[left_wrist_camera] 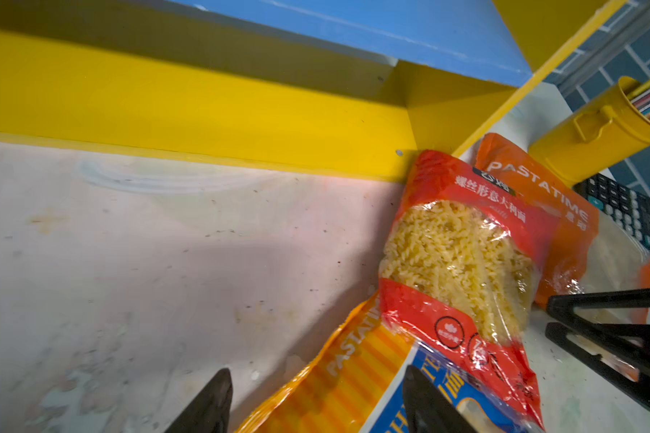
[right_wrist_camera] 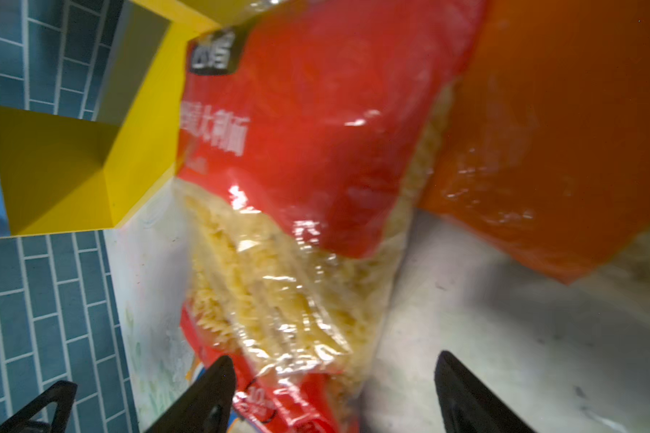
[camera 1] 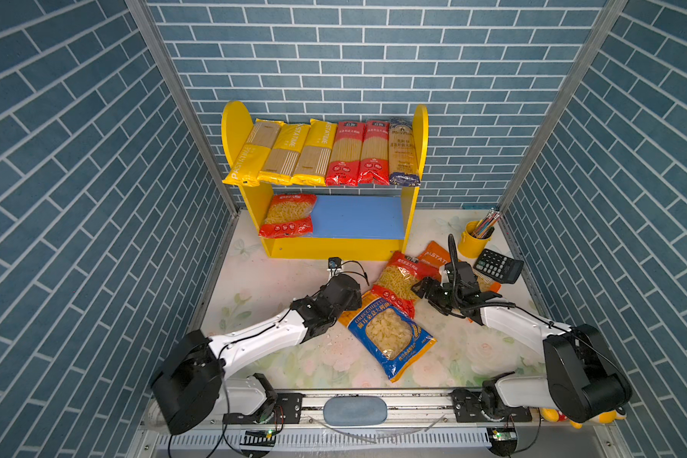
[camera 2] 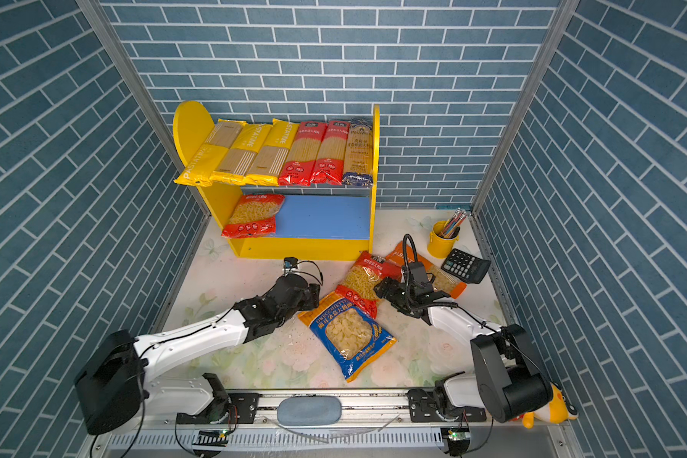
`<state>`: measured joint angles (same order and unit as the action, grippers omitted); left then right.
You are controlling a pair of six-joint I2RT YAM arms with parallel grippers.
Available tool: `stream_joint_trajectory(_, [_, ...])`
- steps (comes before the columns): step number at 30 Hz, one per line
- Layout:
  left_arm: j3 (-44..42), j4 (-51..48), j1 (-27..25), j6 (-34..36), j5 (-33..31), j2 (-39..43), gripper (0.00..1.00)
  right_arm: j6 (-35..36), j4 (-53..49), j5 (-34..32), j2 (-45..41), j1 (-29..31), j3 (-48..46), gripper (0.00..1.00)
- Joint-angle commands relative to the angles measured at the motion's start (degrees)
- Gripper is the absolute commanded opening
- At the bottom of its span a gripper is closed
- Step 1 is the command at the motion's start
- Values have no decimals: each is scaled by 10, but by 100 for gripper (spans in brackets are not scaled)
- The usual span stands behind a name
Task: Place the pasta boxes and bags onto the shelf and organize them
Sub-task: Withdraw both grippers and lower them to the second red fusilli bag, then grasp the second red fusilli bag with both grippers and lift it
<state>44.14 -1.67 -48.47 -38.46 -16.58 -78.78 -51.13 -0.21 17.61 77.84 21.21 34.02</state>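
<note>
Right wrist view is showing the right gripper with jaws wide apart and empty, the near end of the red fusilli bag lying between them on the table. Its long axis is running from a front corner of the shelf toward the blue bag. The left gripper, also spread and empty, is hovering beside that end; the right arm is looking better lined up.

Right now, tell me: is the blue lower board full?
No, the blue lower board holds only one red bag, at its left end.
</note>
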Motion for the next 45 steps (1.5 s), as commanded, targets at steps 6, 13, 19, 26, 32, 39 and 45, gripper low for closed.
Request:
stream_joint_trajectory(6, [62,109,-12,12,145,-115,77,-14,205,28,98,-24,-11,87])
stream_joint_trajectory(13, [22,128,-1,-9,142,-92,77,-47,433,59,160,-15,-56,66])
stream_joint_trajectory(19, [-14,132,56,-25,167,-35,80,-51,474,28,120,4,-91,40])
stream_joint_trajectory(26, [-19,103,97,-4,177,40,81,-36,382,-2,-8,15,-71,17])
stream_joint_trajectory(32, [-31,73,109,-13,180,100,83,-24,276,-4,-98,46,-2,11])
stream_joint_trajectory(39, [-77,17,229,-58,269,215,86,33,191,5,-114,170,132,8])
stream_joint_trajectory(45, [-61,-73,260,-23,264,284,90,-42,234,53,-65,191,145,7])
